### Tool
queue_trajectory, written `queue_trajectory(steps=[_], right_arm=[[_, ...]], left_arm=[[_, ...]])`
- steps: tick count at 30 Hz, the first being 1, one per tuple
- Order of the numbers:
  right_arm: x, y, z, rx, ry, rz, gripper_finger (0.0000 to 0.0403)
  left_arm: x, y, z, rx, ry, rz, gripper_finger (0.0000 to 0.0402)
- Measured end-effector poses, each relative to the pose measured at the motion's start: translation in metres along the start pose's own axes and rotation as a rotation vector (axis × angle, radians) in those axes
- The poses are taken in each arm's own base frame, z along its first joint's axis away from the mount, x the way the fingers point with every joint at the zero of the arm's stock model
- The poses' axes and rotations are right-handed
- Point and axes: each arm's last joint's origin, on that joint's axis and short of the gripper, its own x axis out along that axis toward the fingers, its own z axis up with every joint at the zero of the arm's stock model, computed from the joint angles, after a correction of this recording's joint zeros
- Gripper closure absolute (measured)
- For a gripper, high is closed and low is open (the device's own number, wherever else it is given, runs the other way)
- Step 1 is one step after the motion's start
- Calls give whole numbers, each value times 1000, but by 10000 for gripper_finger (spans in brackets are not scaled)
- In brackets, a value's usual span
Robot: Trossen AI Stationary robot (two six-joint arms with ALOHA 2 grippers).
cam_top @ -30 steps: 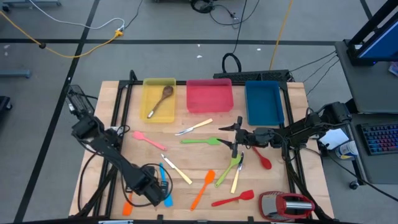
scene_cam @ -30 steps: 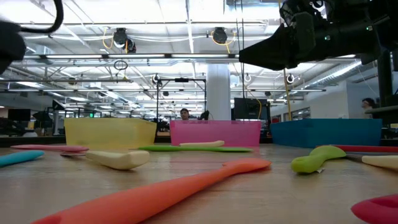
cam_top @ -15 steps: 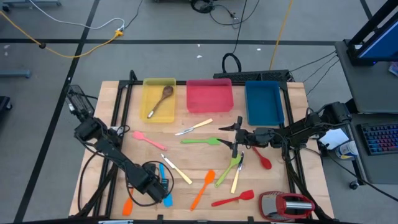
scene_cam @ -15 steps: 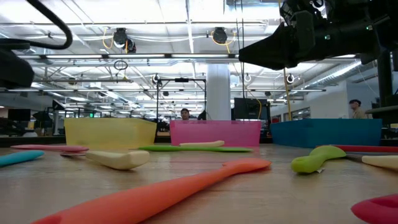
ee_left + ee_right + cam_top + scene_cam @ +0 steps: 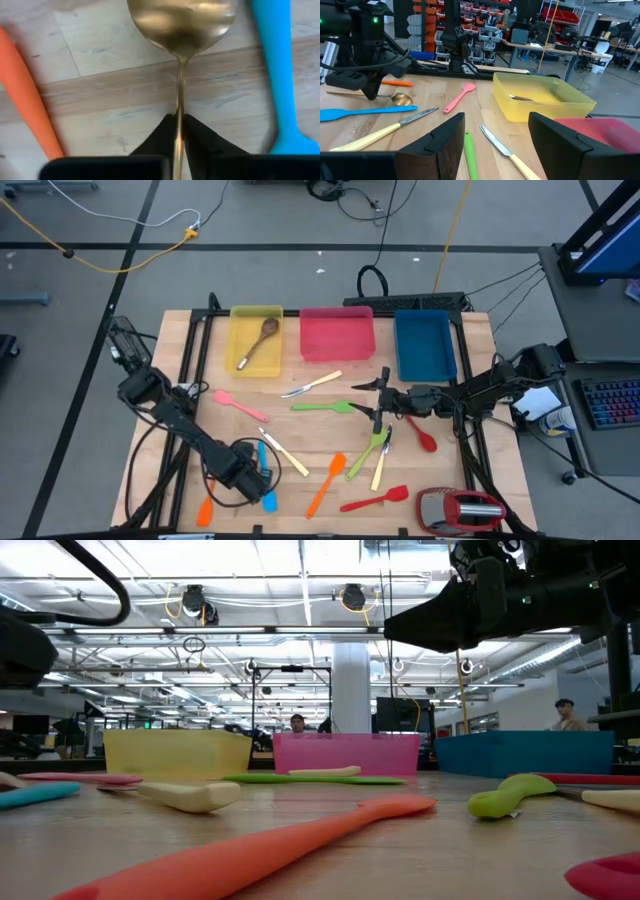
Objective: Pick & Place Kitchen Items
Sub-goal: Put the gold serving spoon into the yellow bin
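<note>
My left gripper (image 5: 246, 476) points down over the table's near left part, shut on a gold spoon (image 5: 181, 30) that lies between an orange spatula (image 5: 27, 100) and a blue spatula (image 5: 277, 75). The right wrist view also shows this gripper (image 5: 370, 90), with the spoon's bowl (image 5: 402, 98) on the wood. My right gripper (image 5: 375, 402) hangs level above the middle of the table, open (image 5: 496, 120), with nothing between its fingers. More utensils lie loose: a pink spatula (image 5: 238, 404), a green spatula (image 5: 325, 406), cream-handled knives (image 5: 285, 452) and an orange spatula (image 5: 326, 483). My left gripper pinches the gold spoon's thin handle (image 5: 179, 131) between its two fingers, a short way behind the bowl. The fingers come from above, pointing down, and the handle runs through the gap between them. The bowl (image 5: 181, 30) rests on the table.
Yellow (image 5: 256, 340), pink (image 5: 337, 333) and blue (image 5: 424, 345) trays line the far edge; the yellow one holds a wooden spoon (image 5: 264, 335). A red-and-silver gadget (image 5: 460, 508) sits at the near right corner. A red spoon (image 5: 422, 435) and a red spatula (image 5: 375, 499) lie right of centre.
My left gripper has sunk a little toward the table and shifted slightly toward the trays. In the low view its arm has come down into the picture's left side, and the blue spatula's end there has slid a bit toward the table's right.
</note>
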Motion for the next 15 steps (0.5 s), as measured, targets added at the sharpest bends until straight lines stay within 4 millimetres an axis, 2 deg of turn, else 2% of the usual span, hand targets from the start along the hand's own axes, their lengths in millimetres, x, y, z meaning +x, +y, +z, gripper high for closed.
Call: queue_trajectory(steps=[7, 15], right_arm=[[0, 0, 0, 42, 0, 1, 190], [0, 0, -1, 47, 6, 1, 190]], left_arm=[[-11, 2, 8, 14, -46, -15, 381], [-51, 24, 22, 5, -189, -69, 384]])
